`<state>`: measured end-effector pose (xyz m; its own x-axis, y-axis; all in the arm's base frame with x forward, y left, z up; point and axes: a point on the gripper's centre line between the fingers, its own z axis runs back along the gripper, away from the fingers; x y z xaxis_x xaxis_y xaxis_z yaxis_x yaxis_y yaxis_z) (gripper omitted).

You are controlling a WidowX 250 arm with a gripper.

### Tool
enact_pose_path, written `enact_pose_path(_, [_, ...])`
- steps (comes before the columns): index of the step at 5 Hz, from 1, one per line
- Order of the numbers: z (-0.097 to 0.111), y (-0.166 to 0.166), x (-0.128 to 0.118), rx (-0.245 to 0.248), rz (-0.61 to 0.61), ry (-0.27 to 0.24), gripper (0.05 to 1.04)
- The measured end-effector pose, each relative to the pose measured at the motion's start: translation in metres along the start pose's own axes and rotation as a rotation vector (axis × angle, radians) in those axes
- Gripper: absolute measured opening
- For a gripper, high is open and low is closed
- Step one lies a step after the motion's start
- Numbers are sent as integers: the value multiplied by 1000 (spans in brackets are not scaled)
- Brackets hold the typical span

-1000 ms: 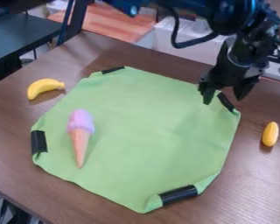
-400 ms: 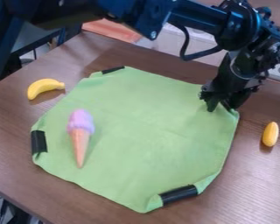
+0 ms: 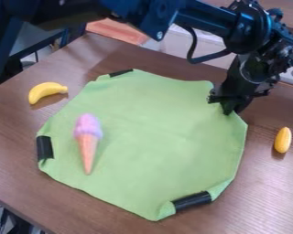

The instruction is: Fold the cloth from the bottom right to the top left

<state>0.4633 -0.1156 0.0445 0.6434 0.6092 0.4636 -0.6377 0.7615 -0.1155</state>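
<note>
The black gripper (image 3: 232, 111) is at the upper right, down on the right-hand upper corner of the green cloth (image 3: 155, 132). Its fingers are together on the taped corner, which they mostly hide. The cloth lies spread out, with black tape on its other corners at the top left, the left and the bottom. On the cloth's left part rests a toy ice cream cone (image 3: 88, 137), pink scoop toward the back and orange tip toward the front.
A yellow banana (image 3: 46, 92) lies on the brown table (image 3: 14, 123) left of the cloth. Another yellow toy (image 3: 283, 140) lies right of it. The arm spans the top of the view.
The gripper came down onto the corner and its fingers closed. The cloth has shifted slightly, its left and bottom edges a little to the right, and the cone moved with it.
</note>
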Motion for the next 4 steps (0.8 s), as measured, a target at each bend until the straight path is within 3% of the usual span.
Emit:
enact_pose_path(1, [9,7,5,-24,16,16,74])
enact_pose_path(2, [40,25,22,-88,47,17,53])
enact_pose_path(3, [56,50,35,-115,66,17,51])
enact_pose_path(4, [57,82,41,-111,66,23,51])
